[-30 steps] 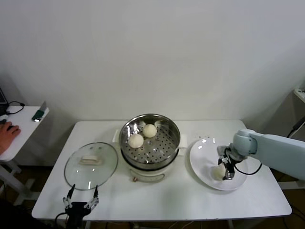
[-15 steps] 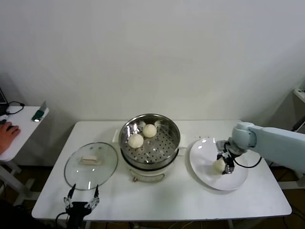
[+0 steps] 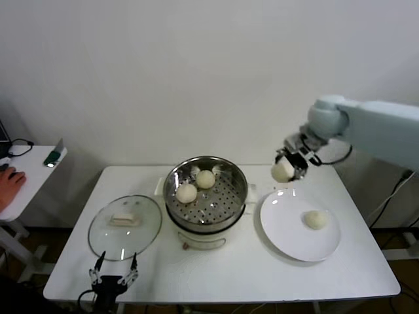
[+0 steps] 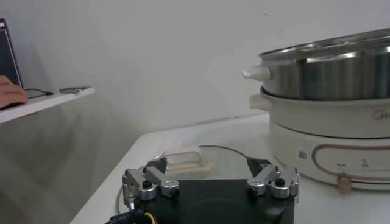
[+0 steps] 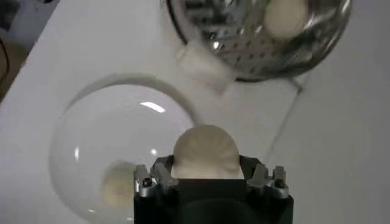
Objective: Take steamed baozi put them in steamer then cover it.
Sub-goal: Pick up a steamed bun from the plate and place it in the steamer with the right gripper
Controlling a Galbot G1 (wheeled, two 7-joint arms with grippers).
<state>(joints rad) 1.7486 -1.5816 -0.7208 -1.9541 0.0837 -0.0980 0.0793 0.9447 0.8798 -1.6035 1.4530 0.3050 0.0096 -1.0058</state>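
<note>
My right gripper (image 3: 285, 169) is shut on a cream-white baozi (image 3: 283, 171) and holds it in the air between the steamer and the white plate; the wrist view shows the bun (image 5: 206, 152) between the fingers. Two baozi (image 3: 186, 193) (image 3: 205, 179) lie on the perforated floor of the steel steamer (image 3: 234, 196). One more baozi (image 3: 316, 220) lies on the white plate (image 3: 281, 226). The glass cover (image 3: 105, 235) with its cream handle lies flat on the table left of the steamer. My left gripper (image 3: 112, 275) is open and empty at the table's front edge, just in front of the cover.
The white table (image 3: 242, 275) carries everything. A side table (image 3: 29, 176) stands at the far left with a person's hand (image 3: 10, 183) on it. The wall is close behind the steamer.
My right gripper closed on a baozi on the plate and lifted it up and toward the steamer. A second baozi on the plate came into view. The left arm has not moved.
</note>
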